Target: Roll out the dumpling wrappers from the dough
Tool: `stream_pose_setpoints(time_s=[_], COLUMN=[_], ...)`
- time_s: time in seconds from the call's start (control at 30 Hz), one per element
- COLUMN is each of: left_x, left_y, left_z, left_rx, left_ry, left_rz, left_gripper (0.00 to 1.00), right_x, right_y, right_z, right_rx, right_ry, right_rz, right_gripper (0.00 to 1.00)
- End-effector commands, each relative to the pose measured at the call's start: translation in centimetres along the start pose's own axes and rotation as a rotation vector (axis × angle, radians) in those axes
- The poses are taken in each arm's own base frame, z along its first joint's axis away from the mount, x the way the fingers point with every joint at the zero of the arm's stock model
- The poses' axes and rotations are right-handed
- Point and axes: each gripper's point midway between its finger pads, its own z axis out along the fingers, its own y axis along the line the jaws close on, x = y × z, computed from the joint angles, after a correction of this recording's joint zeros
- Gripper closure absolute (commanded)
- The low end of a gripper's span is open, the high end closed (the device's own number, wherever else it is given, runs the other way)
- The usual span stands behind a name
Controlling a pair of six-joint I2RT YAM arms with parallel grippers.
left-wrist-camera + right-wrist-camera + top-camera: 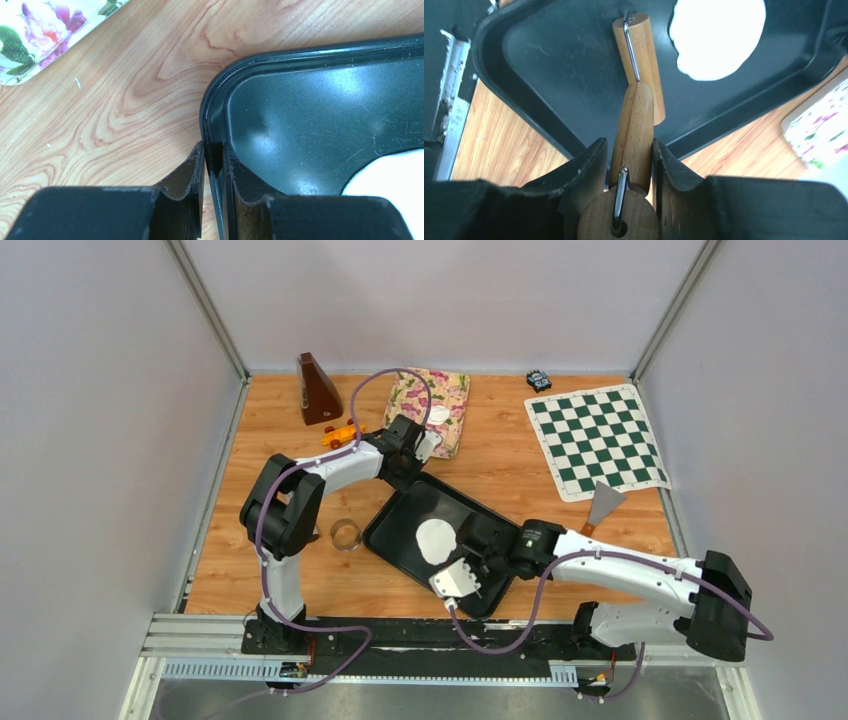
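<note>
On the left: up from the base at the table's near edge, folded hard at the elbow, then stretched right toward the middle of the table. Left claw (213,150) pinched narrow on the rim of the tray (310,55), one finger outside, one inside. On the right: swung out wide by the near right corner, forearm laid low and pointing left. Right claw (631,150) clamped tight on either side of the roller handle (634,115).

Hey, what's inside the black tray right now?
In the black tray lies a flattened white dough sheet, with a wooden roller beside it, its handle held by the right gripper. From above, the right arm covers the tray's near part.
</note>
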Motion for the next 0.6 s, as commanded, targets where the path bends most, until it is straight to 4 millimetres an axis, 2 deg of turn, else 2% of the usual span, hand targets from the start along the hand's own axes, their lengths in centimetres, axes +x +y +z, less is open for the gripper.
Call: stream_pose_setpoints(time_s=[0.0, 0.07, 0.17, 0.33, 0.57], left_x=[-1.9, -1.9, -1.9, -2.0, -2.0], left_y=[3.1, 3.0, 3.0, 2.9, 2.7], left_z=[-2.3, -2.3, -2.3, -2.5, -2.4], left_rx=[-0.101, -0.095, -0.094, -0.090, -0.080], left_ry=[-0.054, -0.051, -0.052, -0.060, -0.063], left_rz=[0.028, 0.028, 0.029, 0.029, 0.024], left_gripper=[1.00, 1.00, 1.00, 1.00, 1.00], right_x=[3.5, 3.3, 2.9, 1.7, -1.1], right_y=[4.3, 0.2, -3.9, -7.0, -11.8], right_z=[-1.4, -2.0, -2.2, -1.3, -3.1], right_rx=[-0.232, -0.095, 0.040, 0.121, 0.227], right_ry=[0.109, 0.092, 0.079, 0.043, -0.041], right_rz=[0.175, 0.175, 0.154, 0.181, 0.352], right_gripper=[1.00, 1.00, 1.00, 1.00, 1.00])
